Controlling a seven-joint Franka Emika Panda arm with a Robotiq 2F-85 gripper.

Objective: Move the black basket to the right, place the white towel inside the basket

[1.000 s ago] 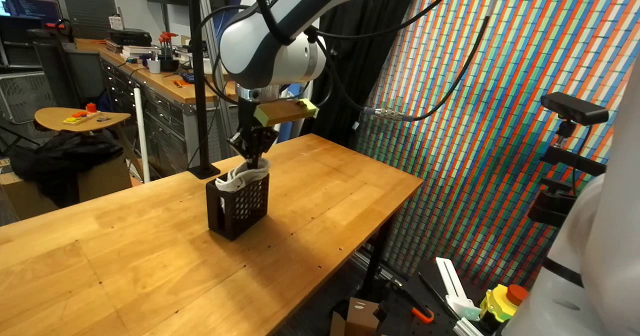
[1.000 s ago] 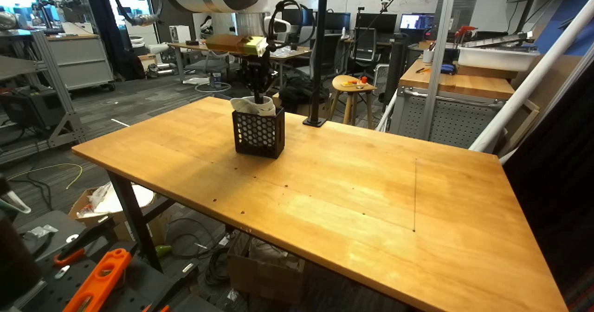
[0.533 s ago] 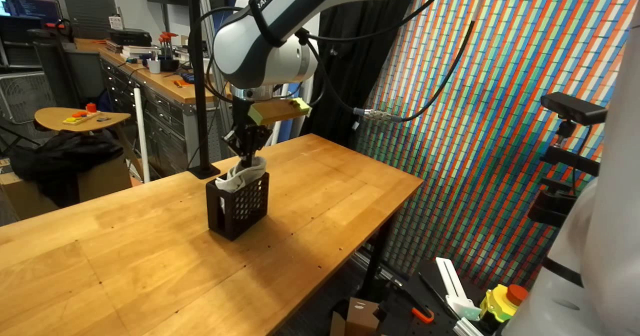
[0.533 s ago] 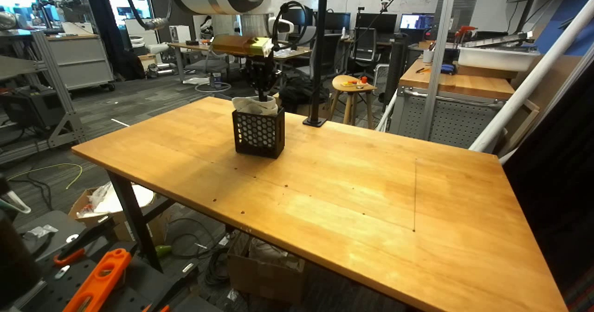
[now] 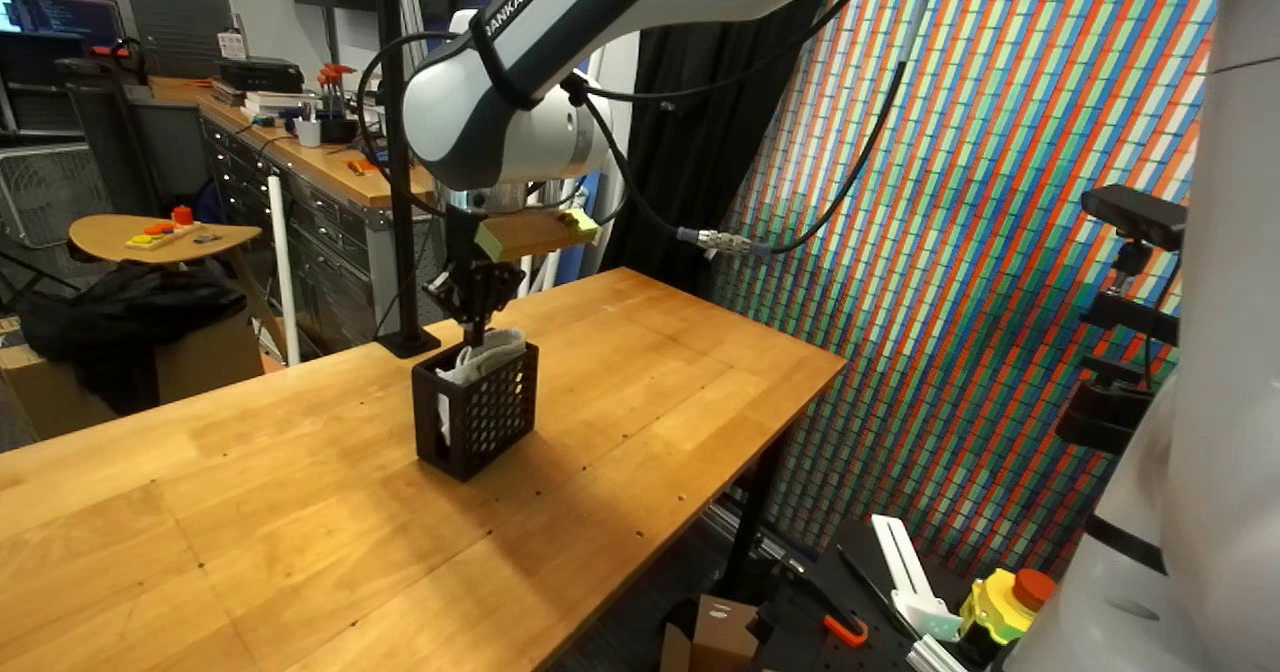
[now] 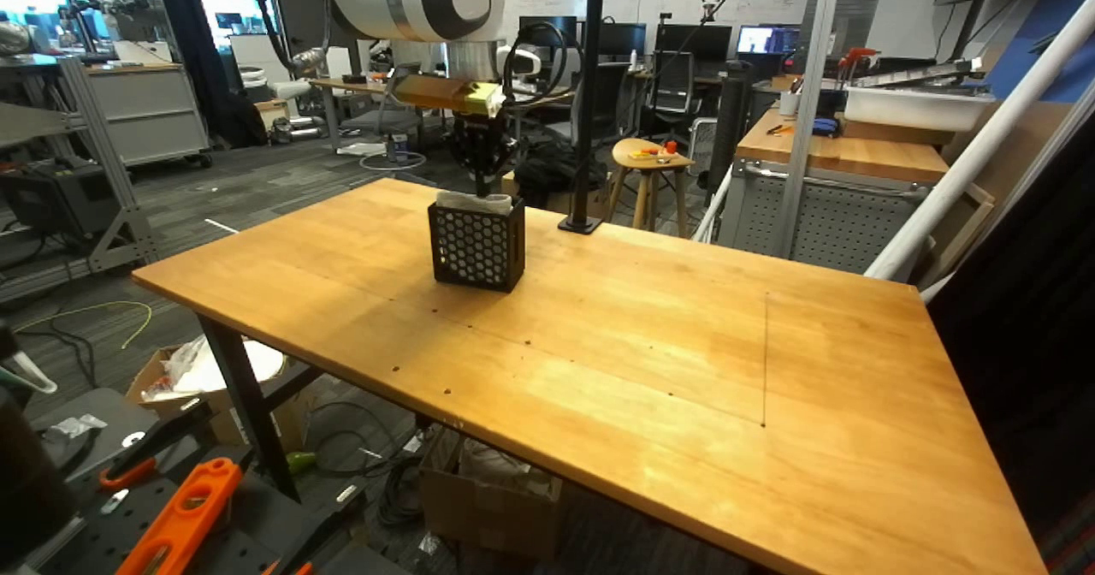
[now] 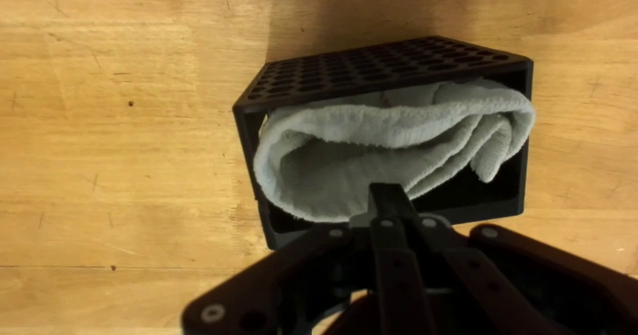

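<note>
Already in, the white towel: rolled inside the black basket, its upper fold standing proud of the rim in both exterior views.
Basket: upright on the wooden table, near the black post, its mouth beneath my gripper.
Long axes: towel and basket run the same way, crosswise in the wrist view, a folded end of cloth hanging at the right.
Fingers: closed together at the towel's near edge, no gap that I can see; whether cloth is pinched between them, or the tips dip below the rim, I can't make out.
Towel from fingertips: the bulk lies ahead, toward the top of the wrist view; a dark gap in the basket shows just to their right.
Step, by my reading: last tucking, the task close to finished.
Next move: I would press lightly or lift straight up, as drifting across the roll could drag it over the rim.
</note>
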